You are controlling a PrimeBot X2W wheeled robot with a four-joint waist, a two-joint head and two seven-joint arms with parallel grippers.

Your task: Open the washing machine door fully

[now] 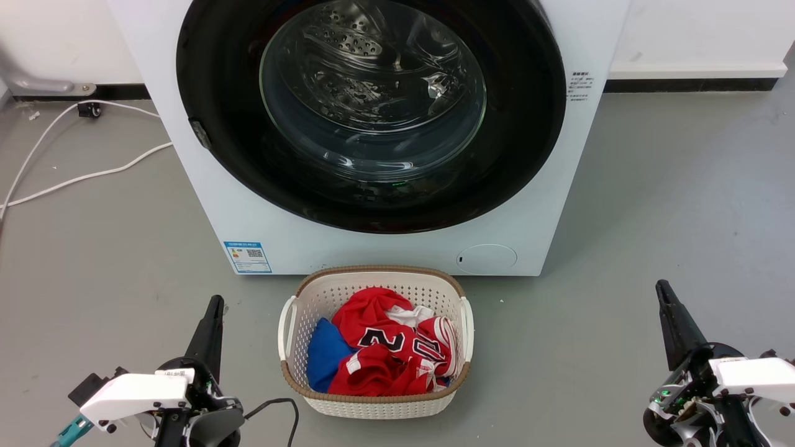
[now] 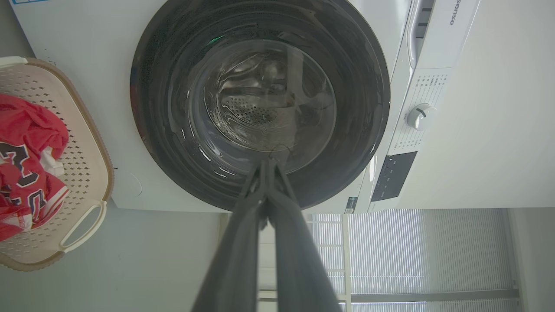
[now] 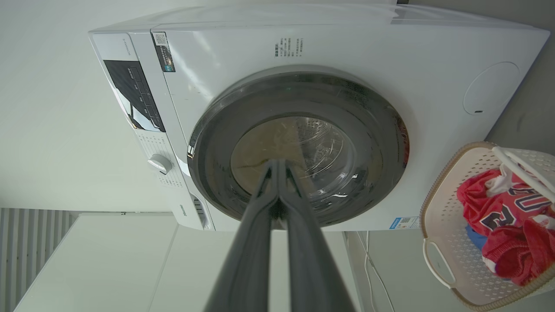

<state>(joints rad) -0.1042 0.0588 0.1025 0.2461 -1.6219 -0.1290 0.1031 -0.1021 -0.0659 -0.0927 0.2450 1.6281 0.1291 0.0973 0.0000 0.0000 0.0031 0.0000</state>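
Observation:
The washing machine is a white front-loader straight ahead. Its round glossy black door with a clear glass centre lies flat against the front, closed. A small latch shows on the door's left rim. The door and the door also face each wrist view. My left gripper is at the lower left, fingers together and shut, well short of the machine. At the lower right my right gripper is likewise shut, holding nothing. Both point toward the door: left gripper, right gripper.
A white laundry basket holding red and blue clothes stands on the grey floor directly before the machine, between my arms. White cables trail on the floor at the left. A white wall runs behind the machine.

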